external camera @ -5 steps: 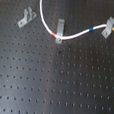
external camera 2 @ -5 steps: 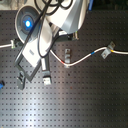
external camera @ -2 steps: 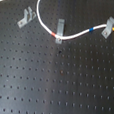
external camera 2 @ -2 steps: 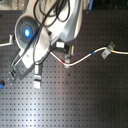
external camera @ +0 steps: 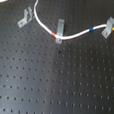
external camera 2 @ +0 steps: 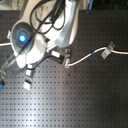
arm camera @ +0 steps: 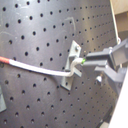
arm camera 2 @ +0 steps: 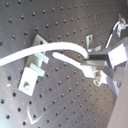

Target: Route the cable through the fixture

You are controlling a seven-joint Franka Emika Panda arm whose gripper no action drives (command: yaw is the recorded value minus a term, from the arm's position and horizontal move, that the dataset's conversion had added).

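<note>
- In the first exterior view, the board (external camera: 55,83) carries three brackets in a row along its far part.
- The fixture (external camera: 24,17) stands at the first exterior view's left, a middle clip (external camera: 59,30) near the centre, and a third clip (external camera: 109,27) at the first exterior view's right.
- The cable (external camera: 75,34) runs from the first exterior view's upper left, passes behind the fixture without entering it, then goes through the middle clip and on to the third clip.
- In the second exterior view, the arm (external camera 2: 45,35) stands over the second exterior view's left part of the board.
- There the cable (external camera 2: 85,57) stretches from beside the arm to a clip (external camera 2: 106,51) at the second exterior view's right.
</note>
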